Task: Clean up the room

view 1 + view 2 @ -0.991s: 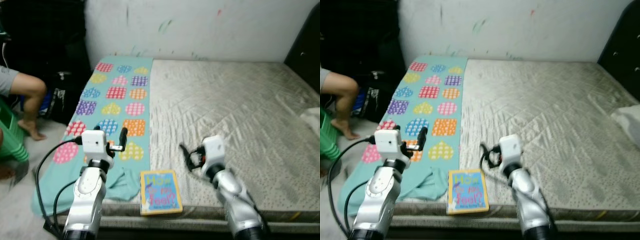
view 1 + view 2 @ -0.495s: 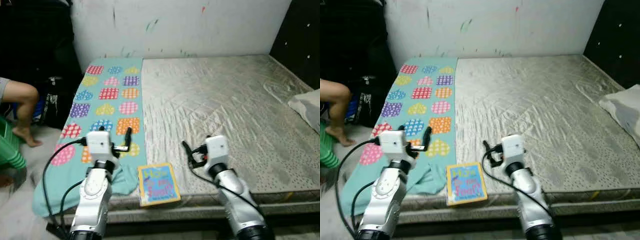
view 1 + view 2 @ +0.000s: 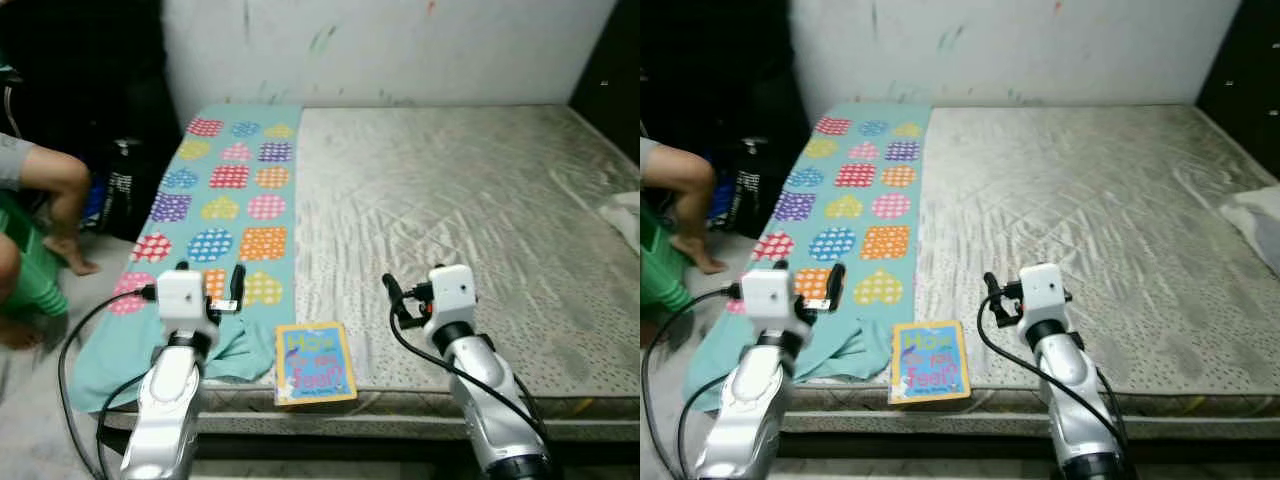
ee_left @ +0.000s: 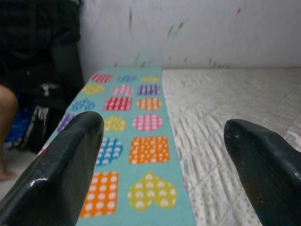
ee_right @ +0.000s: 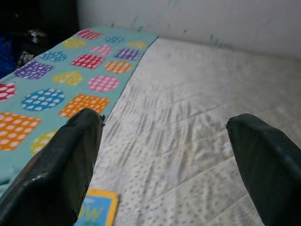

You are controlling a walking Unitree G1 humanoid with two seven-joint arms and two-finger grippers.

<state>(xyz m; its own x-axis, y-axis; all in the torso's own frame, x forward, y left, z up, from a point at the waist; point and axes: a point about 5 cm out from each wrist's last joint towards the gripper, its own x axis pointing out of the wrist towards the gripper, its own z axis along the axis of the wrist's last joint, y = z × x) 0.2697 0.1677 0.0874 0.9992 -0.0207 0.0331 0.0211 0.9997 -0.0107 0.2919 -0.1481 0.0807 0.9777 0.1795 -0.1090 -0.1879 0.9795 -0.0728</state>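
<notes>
A yellow and blue picture book lies flat at the front edge of a bare grey mattress. Beside it, a teal blanket with coloured hearts covers the mattress's left strip and hangs crumpled over the front corner. My left gripper hovers open over the blanket's front end, left of the book; its fingers stand wide apart with nothing between them. To the right of the book, my right gripper is held open above the mattress, empty too, with the book's corner below it.
A person's bent leg and a green ribbed object are on the floor at the left. A dark bag stands by the bed's left side. A white pillow lies at the right edge, and a scribbled wall is behind.
The whole picture has shifted as the camera swung right and then back left. Both arms stay raised and open; the book and blanket lie where they were.
</notes>
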